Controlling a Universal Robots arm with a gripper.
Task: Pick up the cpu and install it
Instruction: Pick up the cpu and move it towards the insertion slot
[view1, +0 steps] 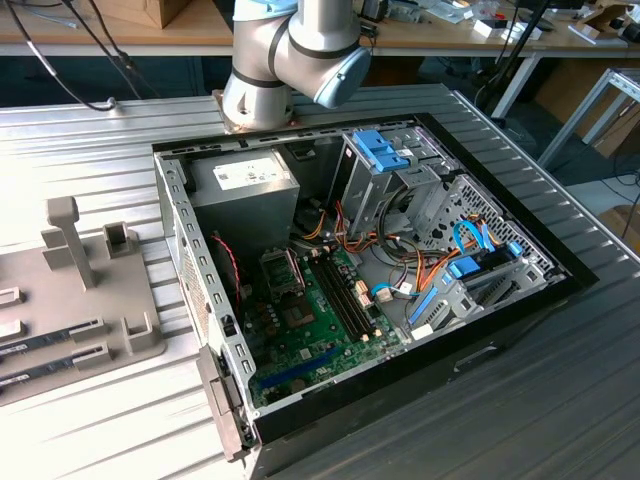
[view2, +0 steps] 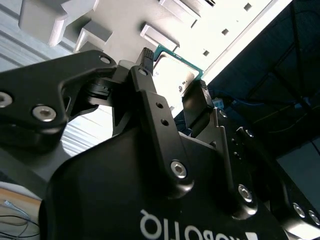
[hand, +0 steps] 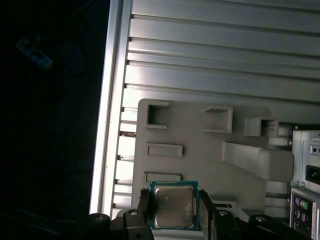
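Two fingers of the tool clamp the cpu by opposite edges, over the grey parts holder near the tabletop edge; pickup seems underway; installing calls for square alignment over the motherboard socket.

place: robotics lab | signs: robot arm, open computer case, ribbed metal table
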